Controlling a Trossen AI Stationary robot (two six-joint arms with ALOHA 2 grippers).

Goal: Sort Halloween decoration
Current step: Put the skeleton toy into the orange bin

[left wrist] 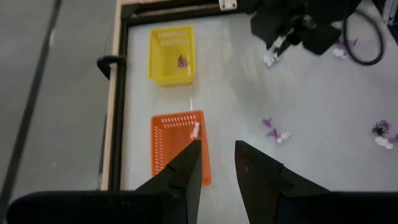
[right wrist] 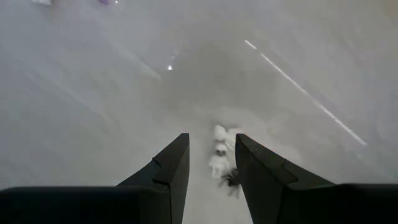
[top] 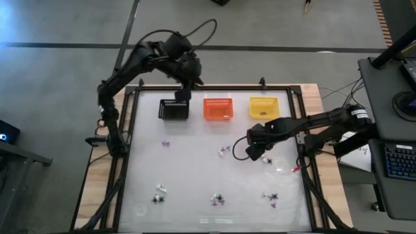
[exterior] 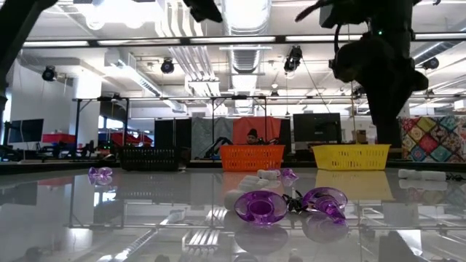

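High view: white-topped bench (top: 195, 175) with three baskets in a row along the far edge: black basket (top: 174, 109), orange basket (top: 218, 108), yellow basket (top: 263, 107). Left end effector (top: 182, 95) hangs high above the far side of the bench. Right end effector (top: 259, 156) is low over the bench, right of centre, by a small white trinket (top: 266, 160). Halloween trinkets are scattered loose: purple piece (top: 166, 143) near the black basket, purple-white cluster (top: 225, 151) mid-bench, black-white pieces (top: 158, 193) front left, spider-like bit (top: 218, 199) front centre, black-purple cluster (top: 270, 197) front right.

Low view: purple rings (exterior: 261, 207) with a black spidery piece (exterior: 294, 201) lie close to the camera, lone purple piece (exterior: 101, 175) to the left, the three baskets behind. A dark arm hangs at upper right.

Left wrist view: left end effector (left wrist: 217, 163) has fingers apart, nothing between them. Orange basket (left wrist: 177, 146) holds a white bit, yellow basket (left wrist: 171, 55) a purple bit. The other arm is over the bench beyond.

Right wrist view: right end effector (right wrist: 211, 168) has fingers apart, straddling a white trinket (right wrist: 219, 152) with a black spider (right wrist: 231, 179) touching it, both on the bench. Contact with the fingers can't be told.
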